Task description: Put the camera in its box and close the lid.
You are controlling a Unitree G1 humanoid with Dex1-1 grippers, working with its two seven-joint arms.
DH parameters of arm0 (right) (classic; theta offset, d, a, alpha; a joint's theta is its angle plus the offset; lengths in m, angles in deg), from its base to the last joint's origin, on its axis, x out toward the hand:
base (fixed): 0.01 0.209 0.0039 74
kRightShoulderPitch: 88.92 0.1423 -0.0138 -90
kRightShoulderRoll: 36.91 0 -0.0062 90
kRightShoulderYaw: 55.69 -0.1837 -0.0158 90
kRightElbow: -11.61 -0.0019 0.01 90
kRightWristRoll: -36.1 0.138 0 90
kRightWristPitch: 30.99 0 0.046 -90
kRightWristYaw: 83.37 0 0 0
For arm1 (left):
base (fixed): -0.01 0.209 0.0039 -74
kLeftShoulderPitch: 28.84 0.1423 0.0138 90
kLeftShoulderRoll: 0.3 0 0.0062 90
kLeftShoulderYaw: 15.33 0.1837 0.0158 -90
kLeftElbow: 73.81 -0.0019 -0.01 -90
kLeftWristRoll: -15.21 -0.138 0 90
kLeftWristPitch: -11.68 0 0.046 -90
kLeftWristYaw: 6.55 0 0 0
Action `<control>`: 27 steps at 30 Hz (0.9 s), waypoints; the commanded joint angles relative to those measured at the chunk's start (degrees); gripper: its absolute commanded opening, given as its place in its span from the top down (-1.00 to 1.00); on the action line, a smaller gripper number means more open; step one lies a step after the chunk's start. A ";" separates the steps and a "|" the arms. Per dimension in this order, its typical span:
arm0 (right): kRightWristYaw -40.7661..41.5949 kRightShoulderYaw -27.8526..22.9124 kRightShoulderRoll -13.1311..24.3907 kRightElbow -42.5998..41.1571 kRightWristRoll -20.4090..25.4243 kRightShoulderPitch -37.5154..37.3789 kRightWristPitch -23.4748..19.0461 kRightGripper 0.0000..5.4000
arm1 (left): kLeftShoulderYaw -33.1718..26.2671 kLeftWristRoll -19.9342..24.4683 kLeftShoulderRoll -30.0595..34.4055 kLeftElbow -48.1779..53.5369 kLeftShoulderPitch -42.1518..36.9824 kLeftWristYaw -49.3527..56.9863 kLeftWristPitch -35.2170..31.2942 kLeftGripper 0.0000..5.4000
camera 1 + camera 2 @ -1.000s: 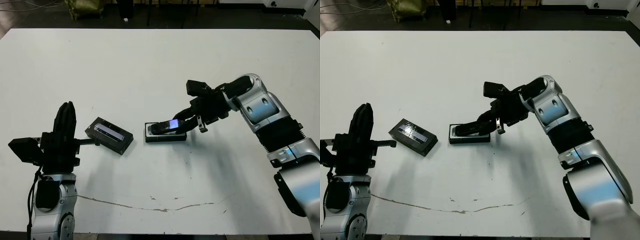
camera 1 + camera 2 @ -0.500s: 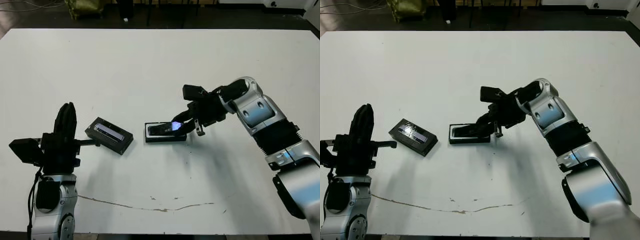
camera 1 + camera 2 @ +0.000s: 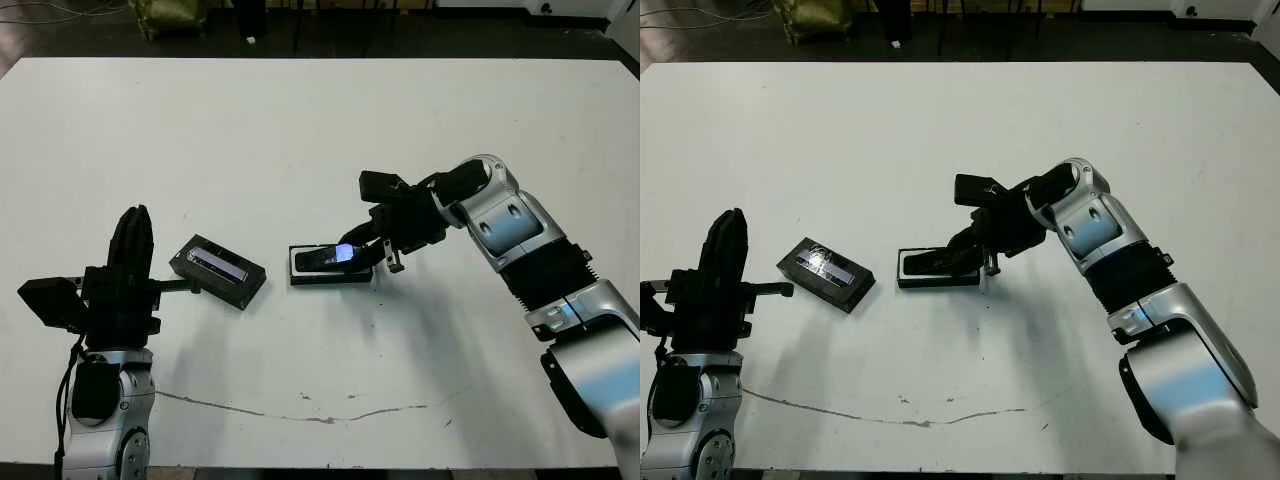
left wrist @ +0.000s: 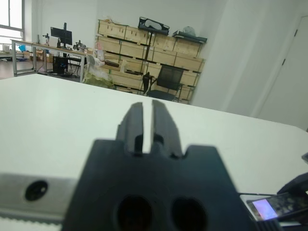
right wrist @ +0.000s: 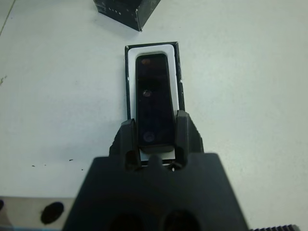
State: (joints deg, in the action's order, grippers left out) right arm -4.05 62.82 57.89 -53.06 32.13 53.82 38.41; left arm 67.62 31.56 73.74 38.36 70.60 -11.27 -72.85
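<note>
Over the worktop's left side, the left gripper point(image 3: 131, 240) idles, fingers closed and empty. Mid-worktop, the right gripper point(image 5: 155, 139) clasps the slim black camera point(image 5: 153, 98) over the white-lined black box point(image 5: 130, 62); placing is underway, release next. The striped black lid point(image 3: 218, 270) lies beside.

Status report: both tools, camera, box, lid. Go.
Right tool shut on camera, camera lying over the white-lined box. Left tool shut, empty, raised. Lid off, on table beside box. Nothing in the way.

My head's two eyes look down over the bench point(image 3: 300, 120); my right wrist view looks close onto the box point(image 5: 152, 67), which all share.
</note>
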 commanded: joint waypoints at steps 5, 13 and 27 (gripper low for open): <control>-0.84 1.19 -1.23 -0.30 -0.56 -1.47 0.30 0.93 | -0.05 -0.59 -0.03 -0.71 1.36 0.18 -0.33 1.00; 0.11 1.16 -0.52 -0.28 -0.73 -0.86 -0.29 0.55 | 0.11 -0.48 -0.14 -0.46 1.47 0.33 -0.54 1.00; 2.60 1.01 0.47 0.79 -0.88 0.49 0.33 -0.61 | 0.07 -0.97 0.12 -0.72 0.92 0.42 -0.56 1.00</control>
State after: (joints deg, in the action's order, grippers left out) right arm -1.54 63.66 57.59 -52.55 31.64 54.22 38.57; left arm 67.80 31.21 73.69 38.35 70.93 -11.10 -72.81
